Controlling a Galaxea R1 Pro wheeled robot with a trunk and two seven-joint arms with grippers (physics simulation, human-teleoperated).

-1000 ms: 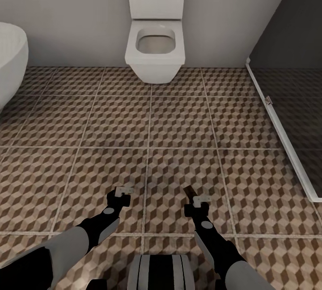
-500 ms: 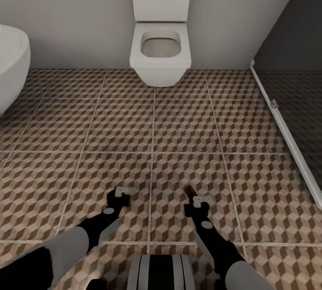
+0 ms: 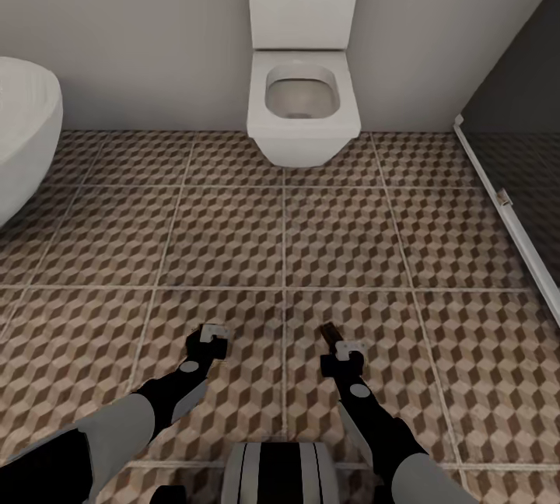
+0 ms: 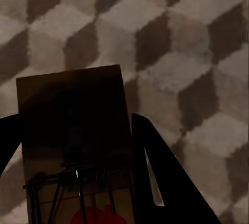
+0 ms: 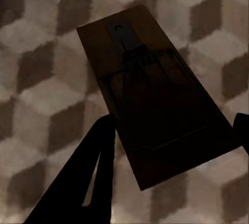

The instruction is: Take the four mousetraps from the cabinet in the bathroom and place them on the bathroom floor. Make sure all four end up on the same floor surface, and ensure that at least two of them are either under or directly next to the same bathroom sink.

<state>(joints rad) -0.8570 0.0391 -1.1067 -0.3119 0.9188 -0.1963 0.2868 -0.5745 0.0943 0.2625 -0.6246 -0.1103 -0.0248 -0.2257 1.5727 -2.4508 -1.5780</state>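
Close view from above a patterned bathroom floor (image 4: 171, 37) of brown and beige cubes. A flat wooden mousetrap (image 4: 75, 130), rectangular and in shadow, is clamped between the two dark fingers (image 4: 155, 172) of the left end effector (image 4: 72, 167), one finger at each long edge. Dark metal wire crosses the near end of the board, with part of a red spot just beyond the wire.

White toilet (image 3: 303, 103), grey wall (image 3: 140, 22), bathtub (image 3: 23, 131).
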